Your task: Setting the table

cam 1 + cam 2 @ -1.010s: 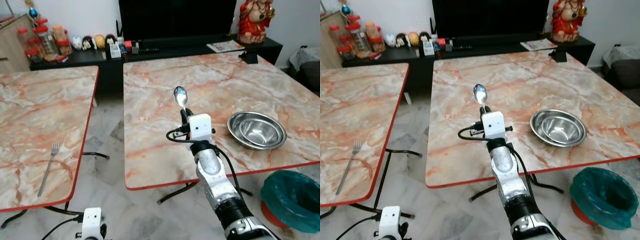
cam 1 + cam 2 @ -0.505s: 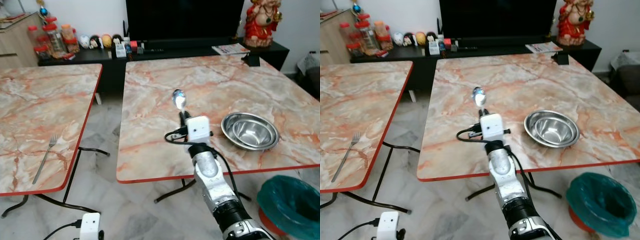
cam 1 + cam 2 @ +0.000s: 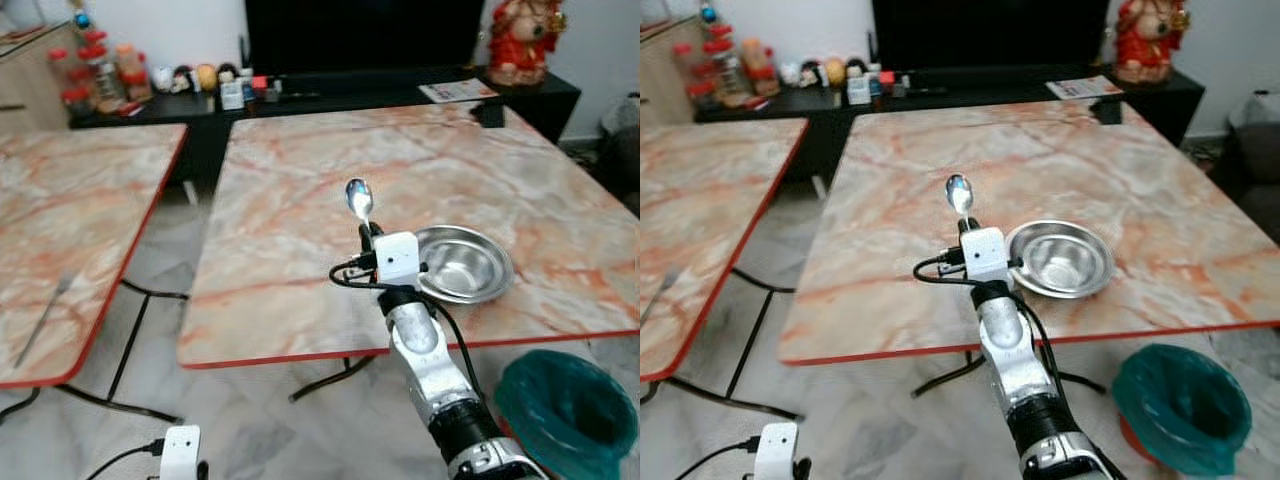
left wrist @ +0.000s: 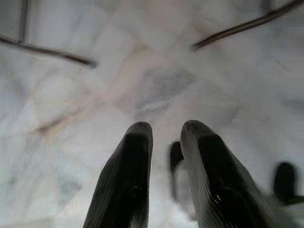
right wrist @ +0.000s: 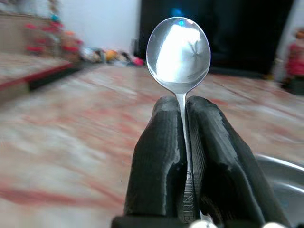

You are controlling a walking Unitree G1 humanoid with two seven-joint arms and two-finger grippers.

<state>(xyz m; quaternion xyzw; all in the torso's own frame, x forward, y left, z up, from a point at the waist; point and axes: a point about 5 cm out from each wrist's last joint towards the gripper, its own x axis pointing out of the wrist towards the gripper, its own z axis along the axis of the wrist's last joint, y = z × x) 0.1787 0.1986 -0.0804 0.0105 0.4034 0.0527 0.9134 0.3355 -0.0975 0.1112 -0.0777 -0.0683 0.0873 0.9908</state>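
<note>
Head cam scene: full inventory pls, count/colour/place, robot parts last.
Marble-pattern red-edged tables: 2, pink-orange; one ahead, one on the robot's left.
Steel bowl: 1, silver; on the table ahead, near its front edge.
Metal fork: 1, silver; on the left table, blurred.
Teal-lined bin: 1; on the floor, right of the table ahead.
Red figurine: 1; on the black TV bench.
Metal spoon: 1, silver; upright in the right gripper.
Right gripper: shut on the spoon, above the table ahead.
Left gripper: hanging over the floor.

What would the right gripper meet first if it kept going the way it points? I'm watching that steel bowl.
Probably nothing soon: the right gripper holds the spoon pointing across the marble table, with the steel bowl off to its right. Depth is unclear.
</note>
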